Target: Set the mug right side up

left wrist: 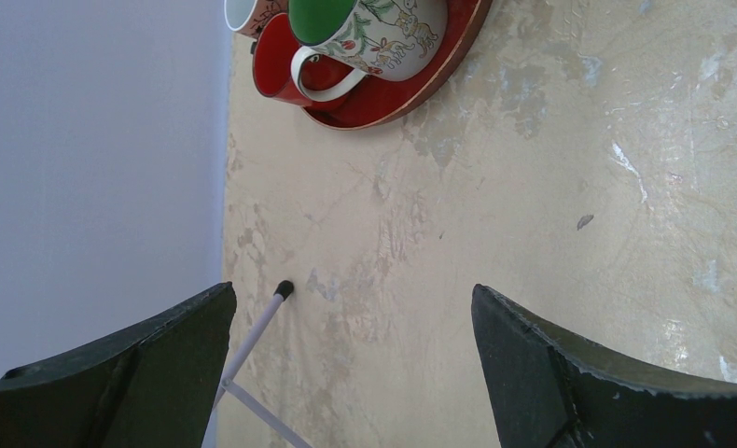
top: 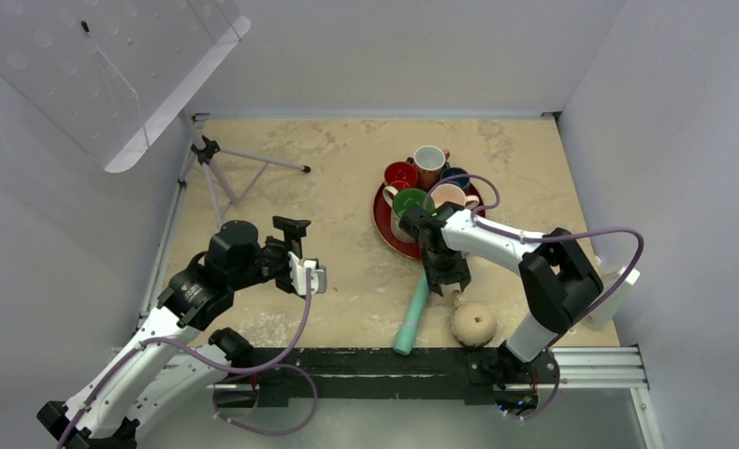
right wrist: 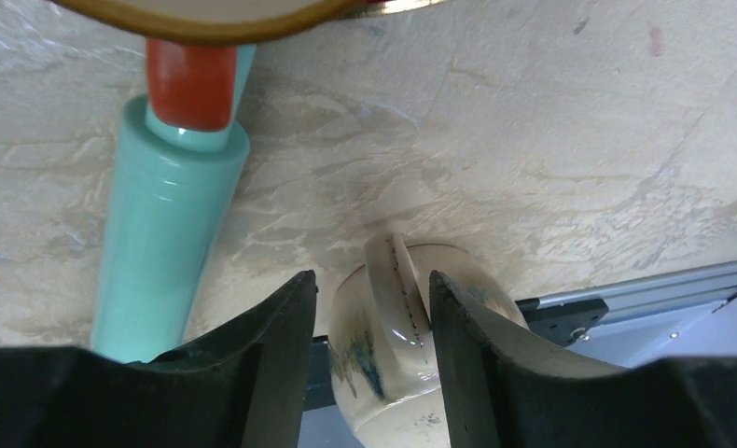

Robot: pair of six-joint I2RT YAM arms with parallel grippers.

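Observation:
The mug is a rounded beige ceramic mug standing upside down near the table's front edge, base up, its small loop handle pointing toward the tray. In the right wrist view the mug fills the gap between the fingers, and its handle stands upright there. My right gripper straddles that handle. The right finger is against it and the left finger stands a little off it, so the jaws are open. My left gripper hovers wide open over bare table at the left, and the left gripper holds nothing.
A red tray holding several cups sits just behind my right gripper. A teal tapered cylinder with an orange end lies left of the mug, reaching the black front rail. A white tripod stands at the back left.

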